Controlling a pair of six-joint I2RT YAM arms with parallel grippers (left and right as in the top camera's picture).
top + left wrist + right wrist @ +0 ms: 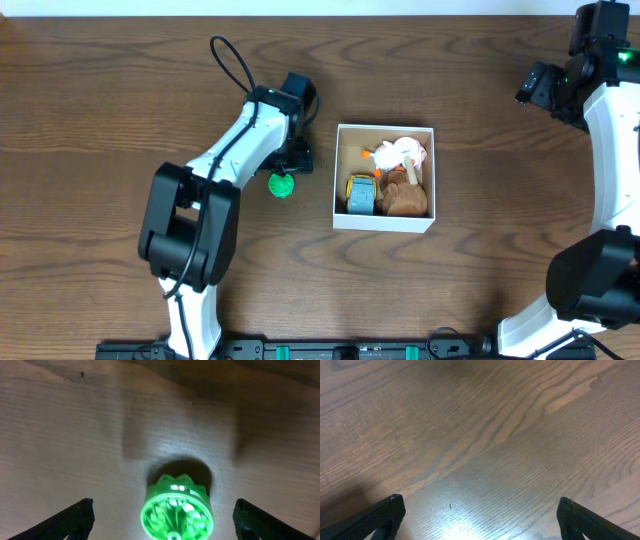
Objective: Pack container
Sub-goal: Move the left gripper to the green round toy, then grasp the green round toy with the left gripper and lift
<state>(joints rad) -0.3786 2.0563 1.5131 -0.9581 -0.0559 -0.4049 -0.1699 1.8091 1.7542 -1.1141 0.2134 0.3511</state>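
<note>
The left fingers (pixel 75 521) are spread wide, one on either side of a green ribbed toy (pixel 176 512). The toy stands on the tabletop (pixel 60 435) between them and touches neither. The container (pixel 384 222) sits near these fingers, off to one side of them and of the green toy, apart from both. Inside it lie a white and pink plush (pixel 402 152), a blue and yellow toy (pixel 360 193) and a brown toy (pixel 408 199). The right fingers (pixel 387 516) are also spread apart, holding nothing, over the tabletop well away from the container.
</note>
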